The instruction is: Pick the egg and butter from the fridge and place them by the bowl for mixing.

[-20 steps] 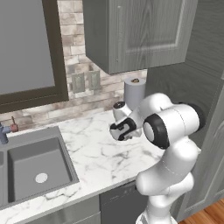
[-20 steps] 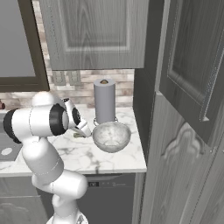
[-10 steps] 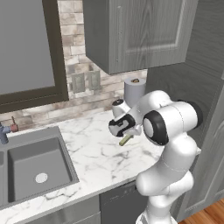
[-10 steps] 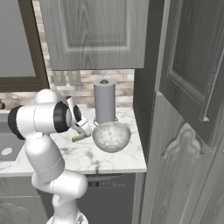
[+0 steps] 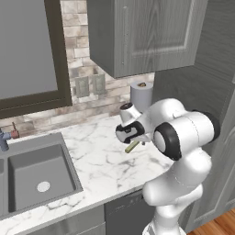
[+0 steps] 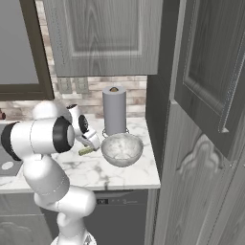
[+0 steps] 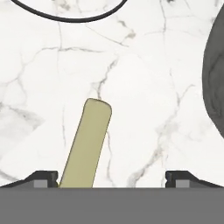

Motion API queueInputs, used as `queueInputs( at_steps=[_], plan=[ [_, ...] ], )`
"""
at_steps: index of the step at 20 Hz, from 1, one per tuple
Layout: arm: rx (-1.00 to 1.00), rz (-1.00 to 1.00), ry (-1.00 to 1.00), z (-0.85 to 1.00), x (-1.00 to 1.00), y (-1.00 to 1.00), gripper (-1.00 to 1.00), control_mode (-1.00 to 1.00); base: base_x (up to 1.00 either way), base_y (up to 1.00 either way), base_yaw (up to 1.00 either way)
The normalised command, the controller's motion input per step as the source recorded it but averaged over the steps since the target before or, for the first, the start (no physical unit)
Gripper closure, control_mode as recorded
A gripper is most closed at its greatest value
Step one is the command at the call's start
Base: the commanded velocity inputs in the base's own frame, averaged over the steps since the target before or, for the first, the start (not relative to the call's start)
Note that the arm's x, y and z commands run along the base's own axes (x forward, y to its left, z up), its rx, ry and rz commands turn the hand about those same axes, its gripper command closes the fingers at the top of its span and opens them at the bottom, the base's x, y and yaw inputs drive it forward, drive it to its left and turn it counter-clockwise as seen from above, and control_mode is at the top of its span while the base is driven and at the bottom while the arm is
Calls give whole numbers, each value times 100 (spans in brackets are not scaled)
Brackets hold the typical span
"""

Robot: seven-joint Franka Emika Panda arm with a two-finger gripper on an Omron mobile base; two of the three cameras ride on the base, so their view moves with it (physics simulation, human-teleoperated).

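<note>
Fingers (image 7: 112, 178) are spread wide from what I see in the hand view, tips far apart at the bottom edge, nothing clamped between them. Butter (image 7: 86, 144) lies flat on the marble tabletop (image 7: 144, 87), one end right beside the left-hand fingertip (image 7: 41, 177) in that view; can't tell if it touches. It angles up and slightly right across the frame.

Left base view: butter (image 5: 132, 146) pokes out just under the hand, resting on the tabletop (image 5: 92, 160) between the sink (image 5: 32, 179) and the back corner. Paper towel roll (image 5: 141, 95) stands upright behind the hand, against the brick backsplash.

Right base view: butter (image 6: 86, 150) sits on the tabletop just left of the bowl (image 6: 122, 149), near but apart from it. Bowl is a speckled grey one, upright. Paper towel roll (image 6: 114, 111) stands right behind the bowl. Hand hovers directly over the butter, arm folded in front of it.

Dark curved edge at the right of the hand view looks like the bowl (image 7: 214, 74). Egg: can't spot it.
</note>
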Motion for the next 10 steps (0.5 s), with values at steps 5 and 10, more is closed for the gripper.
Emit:
queueInputs(
  at_steps=[5,10],
  plan=[
    [6,0,0,44,-31,4,-100,-100,0,0,0],
    [8,5,0,42,-46,0,-100,-100,0,0,0]
  ],
)
